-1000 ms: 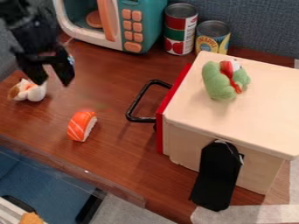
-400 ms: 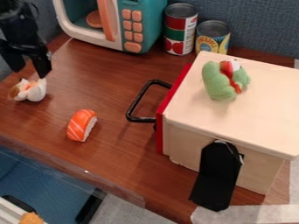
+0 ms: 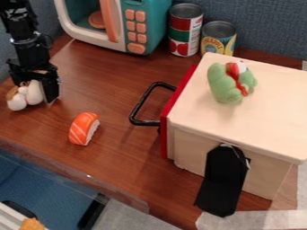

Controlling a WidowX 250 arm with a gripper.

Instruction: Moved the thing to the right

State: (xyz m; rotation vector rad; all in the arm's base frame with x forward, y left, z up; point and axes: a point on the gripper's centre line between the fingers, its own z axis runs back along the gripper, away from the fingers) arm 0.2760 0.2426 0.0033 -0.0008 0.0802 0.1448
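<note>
The gripper [image 3: 35, 92] is low over the table at the far left, open, its fingers standing around a small white toy [image 3: 34, 92] with brown and orange parts. The right finger [image 3: 51, 89] is close along the toy's right side; the left finger's tip is hidden behind the toy. The toy rests on the table. An orange-and-white sushi piece [image 3: 84, 129] lies to the right and nearer the front edge.
A wooden box [image 3: 246, 121] with a black handle [image 3: 141, 108] stands at the right, a green plush toy [image 3: 225, 83] on its lid. Along the back are a teal toy microwave [image 3: 153, 27] and two cans, one red and green [image 3: 185, 31], one yellow and blue [image 3: 217, 39].
The gripper first went left, then came down around the white toy. The toy has turned and shifted slightly left, its round white end now lower. The other objects have not moved.
</note>
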